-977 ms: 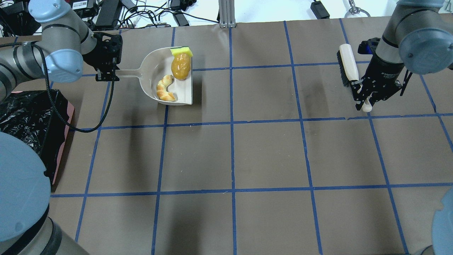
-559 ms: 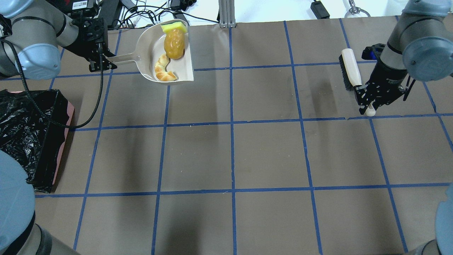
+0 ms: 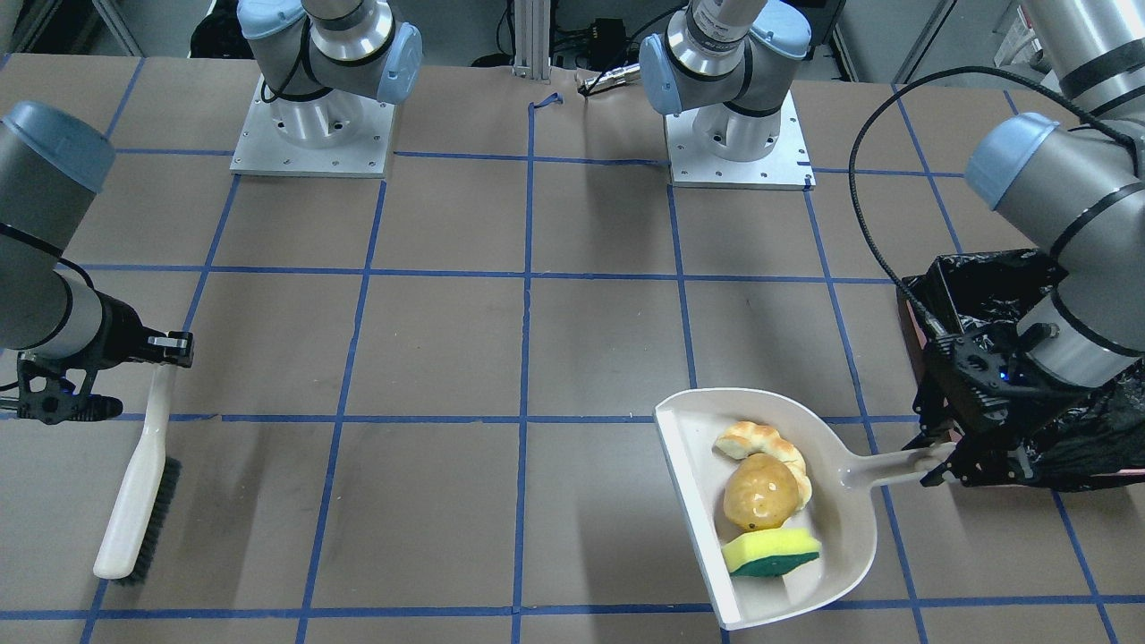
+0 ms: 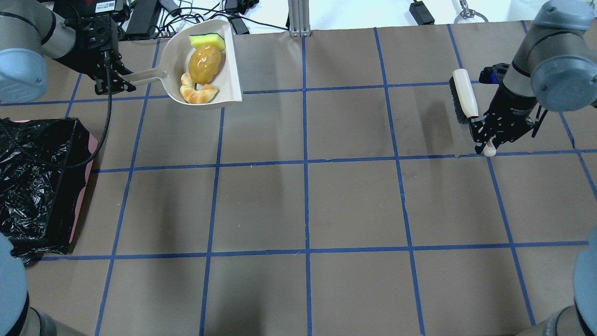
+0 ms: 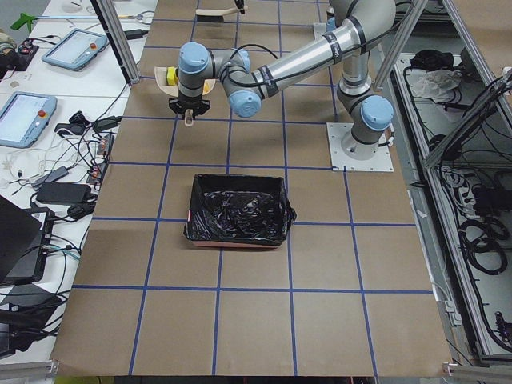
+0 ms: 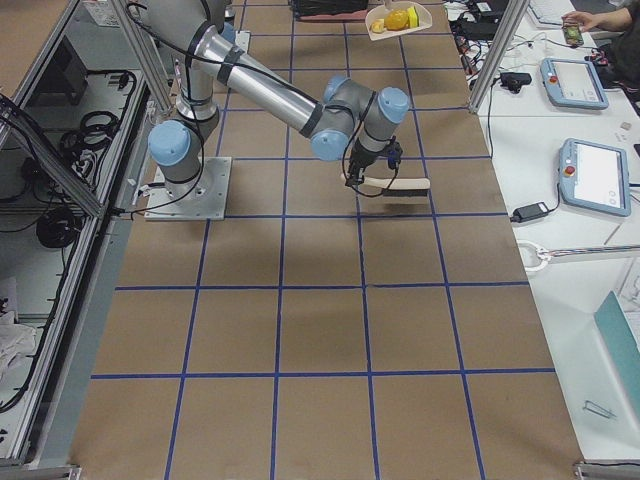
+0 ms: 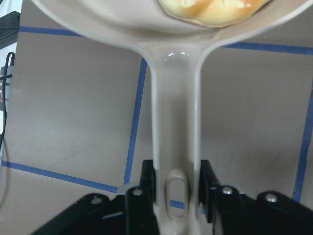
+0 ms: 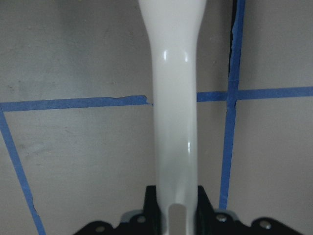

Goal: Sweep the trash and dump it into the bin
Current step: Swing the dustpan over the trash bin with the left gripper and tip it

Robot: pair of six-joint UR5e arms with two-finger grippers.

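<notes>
L gripper (image 4: 115, 80) pinches the dustpan (image 4: 232, 65) handle, jaws tight on both sides. Pan carries all 3 trash items: potato (image 4: 205, 64) between sponge (image 4: 207, 41) and croissant (image 4: 198, 94). Pan is near the table's (image 4: 354, 205) far edge, well apart from the bin (image 4: 42, 186) at the table's left edge. R gripper (image 4: 485, 136) clamps the brush (image 4: 464, 95) handle.
</notes>
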